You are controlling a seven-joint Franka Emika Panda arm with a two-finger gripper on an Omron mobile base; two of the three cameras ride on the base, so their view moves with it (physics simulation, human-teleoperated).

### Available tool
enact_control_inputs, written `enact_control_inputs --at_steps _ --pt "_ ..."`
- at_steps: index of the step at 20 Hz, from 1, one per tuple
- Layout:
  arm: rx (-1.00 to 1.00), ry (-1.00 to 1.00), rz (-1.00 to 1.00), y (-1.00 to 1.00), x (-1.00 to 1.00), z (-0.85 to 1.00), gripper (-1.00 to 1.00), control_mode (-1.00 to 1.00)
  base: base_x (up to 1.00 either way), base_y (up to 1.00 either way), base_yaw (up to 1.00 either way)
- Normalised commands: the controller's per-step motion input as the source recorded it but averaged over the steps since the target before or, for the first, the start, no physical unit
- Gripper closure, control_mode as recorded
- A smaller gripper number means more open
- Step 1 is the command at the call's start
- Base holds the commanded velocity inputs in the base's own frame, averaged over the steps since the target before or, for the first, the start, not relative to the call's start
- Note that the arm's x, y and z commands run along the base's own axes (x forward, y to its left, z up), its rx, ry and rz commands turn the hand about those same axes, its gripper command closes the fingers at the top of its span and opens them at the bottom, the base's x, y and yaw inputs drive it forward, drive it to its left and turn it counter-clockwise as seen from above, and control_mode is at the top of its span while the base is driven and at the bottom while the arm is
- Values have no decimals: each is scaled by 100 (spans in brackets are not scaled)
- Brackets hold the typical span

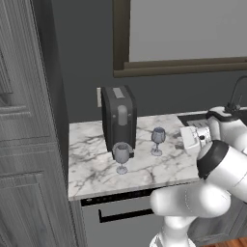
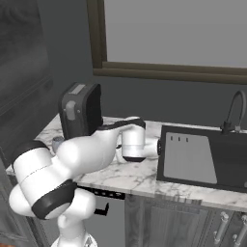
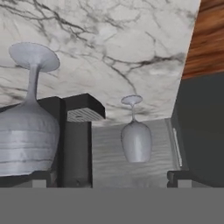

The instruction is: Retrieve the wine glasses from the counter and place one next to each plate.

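Note:
Two see-through grey-blue wine glasses stand upright on the marble counter [image 1: 96,169], one near the front edge [image 1: 121,157] and one further back to the right [image 1: 157,140]. My gripper [image 3: 109,179] is open with nothing between its fingers. The hand [image 1: 192,137] hovers a little right of the back glass and points toward it. The hand view is rolled upside down. There the closer glass [image 3: 28,131] looms by the left fingertip [image 3: 41,178], and the other glass [image 3: 136,140] sits farther off near the middle. The plates are out of view.
A dark boxy appliance [image 1: 119,118] stands just behind the glasses. A black sink [image 2: 202,159] with a faucet [image 2: 234,113] lies right of the arm. A tall grey cabinet [image 1: 24,144] walls off the left. The cabinet front below has a black bar handle [image 1: 120,214].

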Motion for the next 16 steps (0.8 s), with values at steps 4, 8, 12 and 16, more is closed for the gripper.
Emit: enact_control_inputs --at_steps 4,8,12,16 --pt "0 7 0 0 14 -17 -100 -100 0 0 0" --pt "0 12 0 0 36 -29 -100 -100 0 0 0" --pt "0 3 0 0 25 -22 -100 -100 0 0 0" --pt "0 0 0 -1 0 -20 -100 -100 0 0 0"
